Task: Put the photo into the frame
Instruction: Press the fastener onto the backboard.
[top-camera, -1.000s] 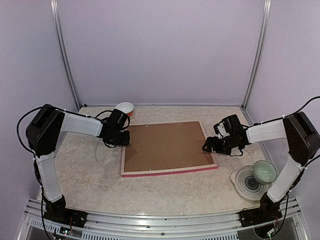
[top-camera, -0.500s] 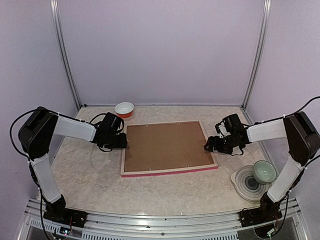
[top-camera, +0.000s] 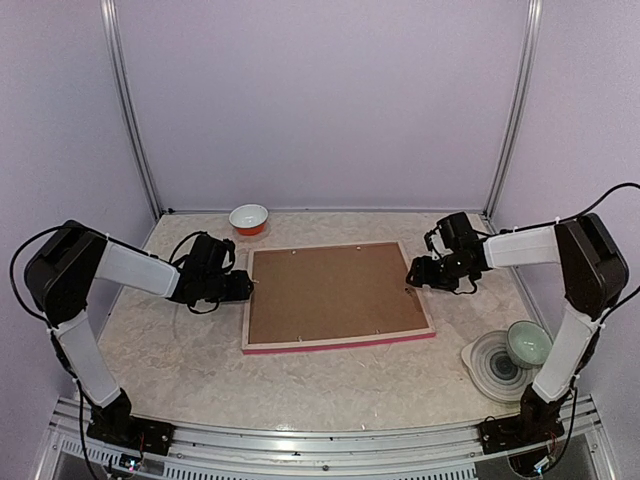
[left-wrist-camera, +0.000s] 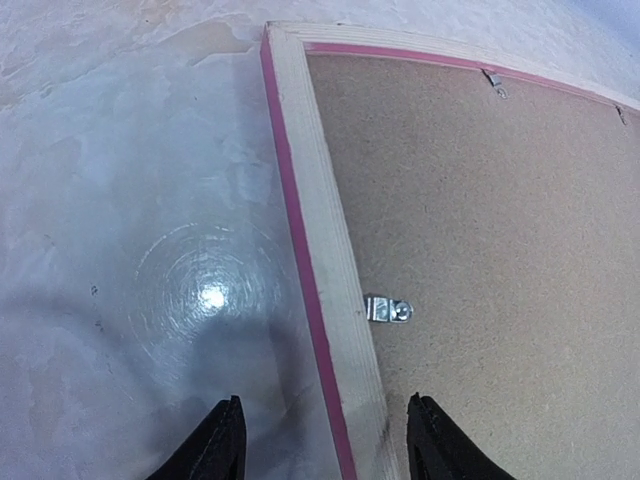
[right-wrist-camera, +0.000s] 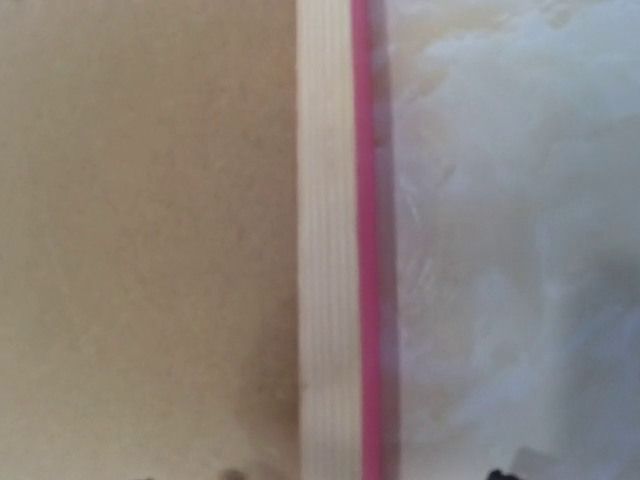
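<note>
The frame (top-camera: 338, 343) lies flat and face down in the middle of the table (top-camera: 330, 395), its pale wooden back up and a thin pink edge showing along the near and outer sides; a brown backing board (top-camera: 335, 292) fills it. My left gripper (top-camera: 242, 288) sits low at the frame's left rail, about halfway along it. In the left wrist view my two fingers (left-wrist-camera: 222, 445) stand well apart at the bottom of the picture, one over bare table outside the rail and the other over the board inside it, so the rail runs up out of the gap between them; neither finger touches it and I hold nothing. A small metal clip (left-wrist-camera: 388, 310) lies on the board just inside the rail, a little ahead of my inner finger. My right gripper (top-camera: 411, 279) is at the frame's right rail, toward the far corner. The right wrist view is blurred and close: the rail runs straight up the middle, board on one side, table on the other, and only a dark fingertip (right-wrist-camera: 503, 474) peeks in at the bottom, clear of the pink edge, so these jaws too stand apart around the rail, gripping nothing. An orange bowl (top-camera: 249, 217) sits beyond the frame's far left corner.
</note>
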